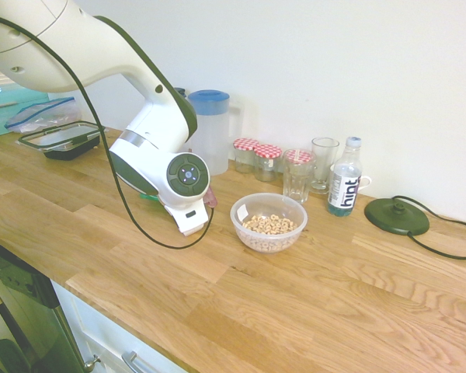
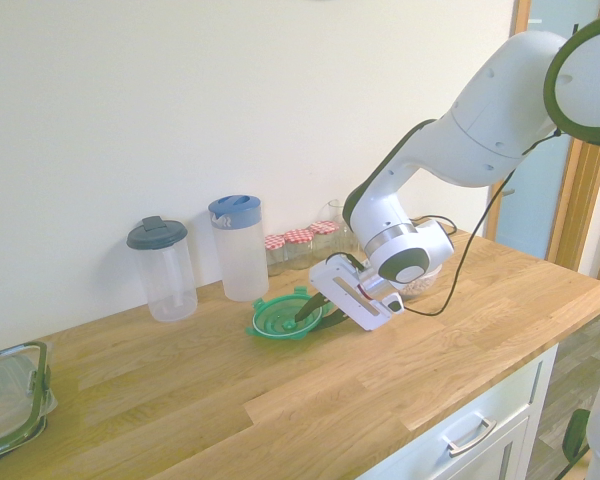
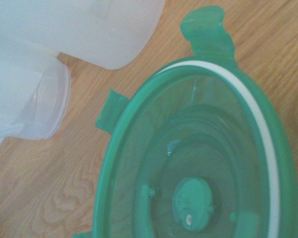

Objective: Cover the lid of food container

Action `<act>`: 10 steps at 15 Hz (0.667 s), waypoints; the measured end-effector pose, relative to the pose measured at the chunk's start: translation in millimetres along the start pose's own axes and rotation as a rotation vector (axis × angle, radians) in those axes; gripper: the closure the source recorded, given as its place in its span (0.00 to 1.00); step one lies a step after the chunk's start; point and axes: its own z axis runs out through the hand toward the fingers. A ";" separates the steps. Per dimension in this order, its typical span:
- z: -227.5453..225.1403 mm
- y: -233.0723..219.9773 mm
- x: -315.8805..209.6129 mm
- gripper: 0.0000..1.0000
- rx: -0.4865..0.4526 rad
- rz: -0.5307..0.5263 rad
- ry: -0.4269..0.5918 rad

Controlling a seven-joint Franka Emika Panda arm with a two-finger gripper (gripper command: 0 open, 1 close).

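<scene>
The lid point(image 2: 280, 320) is round translucent green plastic with snap tabs. It lies on the wooden counter just in front of the blue-lidded jug. My gripper point(image 2: 310, 312) is down at the lid's right rim, the wrist slanting low over the counter. The wrist view is filled by the lid point(image 3: 198, 163), with its white ring and a centre knob. In the first exterior view only a green sliver of the lid point(image 1: 149, 197) shows under the wrist. The food container point(image 1: 268, 223), a small clear bowl of cereal rings, stands open on the counter just beyond the wrist.
Along the wall stand a blue-lidded jug point(image 2: 238, 250), a grey-lidded clear container point(image 2: 163, 270), red-checked jars point(image 1: 258, 159), glasses point(image 1: 298, 175), a water bottle point(image 1: 344, 183) and a round black base point(image 1: 396, 215). A rectangular black-rimmed container point(image 1: 62, 138) sits at the counter's far end.
</scene>
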 end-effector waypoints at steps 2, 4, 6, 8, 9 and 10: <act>-0.5 -0.8 2.6 1.00 0.002 0.001 0.003; -0.9 -1.8 4.9 1.00 0.004 0.000 0.005; -1.0 -2.0 5.2 1.00 0.001 -0.008 0.000; -0.4 -2.8 4.2 1.00 -0.016 -0.036 -0.007; 0.0 -5.1 1.3 1.00 -0.032 -0.063 -0.015; -2.3 -12.4 -5.3 1.00 -0.050 -0.097 -0.022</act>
